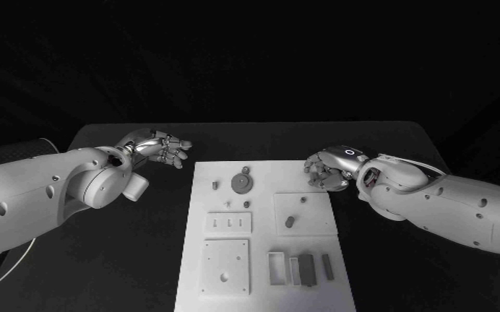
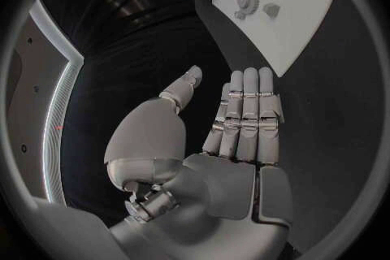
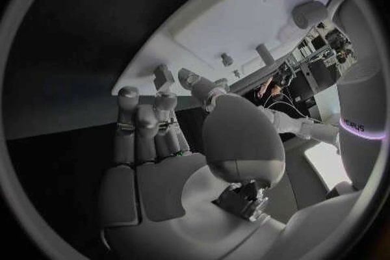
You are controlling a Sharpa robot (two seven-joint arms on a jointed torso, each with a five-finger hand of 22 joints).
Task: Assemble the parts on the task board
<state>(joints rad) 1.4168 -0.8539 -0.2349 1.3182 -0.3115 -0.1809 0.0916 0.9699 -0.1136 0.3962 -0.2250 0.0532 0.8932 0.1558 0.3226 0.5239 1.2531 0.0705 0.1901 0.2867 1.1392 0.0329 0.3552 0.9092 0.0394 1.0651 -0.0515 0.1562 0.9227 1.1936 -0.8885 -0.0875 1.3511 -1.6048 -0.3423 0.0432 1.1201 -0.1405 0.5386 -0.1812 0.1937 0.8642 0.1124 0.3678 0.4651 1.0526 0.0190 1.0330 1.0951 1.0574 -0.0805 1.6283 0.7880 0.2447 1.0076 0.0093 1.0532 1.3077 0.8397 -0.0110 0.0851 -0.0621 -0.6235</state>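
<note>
- Step in hand, as judged: assembly has not visibly begun. Neither hand carries a part, and both hang off the far corners of the white rectangular task board [image 1: 266, 236], which lies in the lower middle of the head view on the black surface [image 1: 136, 254].
- Task items: the small grey parts sit on the board. A round toothed gear [image 1: 242, 182] lies near the board's upper middle, a short grey peg [image 1: 290, 221] rests on a raised square panel at centre right, and narrow grey bars [image 1: 306, 269] stand in a row at lower right. A square plate with a hole [image 1: 226, 266] occupies the lower left of the board.
- Left hand [image 1: 158, 146]: upper left of the head view, over the bare surface just off the board's far left corner. Its fingers [image 2: 247, 114] lie straight and side by side, the thumb standing apart; they hold nothing and touch nothing.
- Right hand [image 1: 329, 170]: at the board's upper right edge. Its fingers [image 3: 142, 127] are curled with the thumb apart, empty. Contact with the board cannot be determined.
- Next move, as judged: one hand must come in over the board, settle above a loose part, most likely the gear or peg, and close on it cleanly. The parts are small, so precise fingertip placement is required.
</note>
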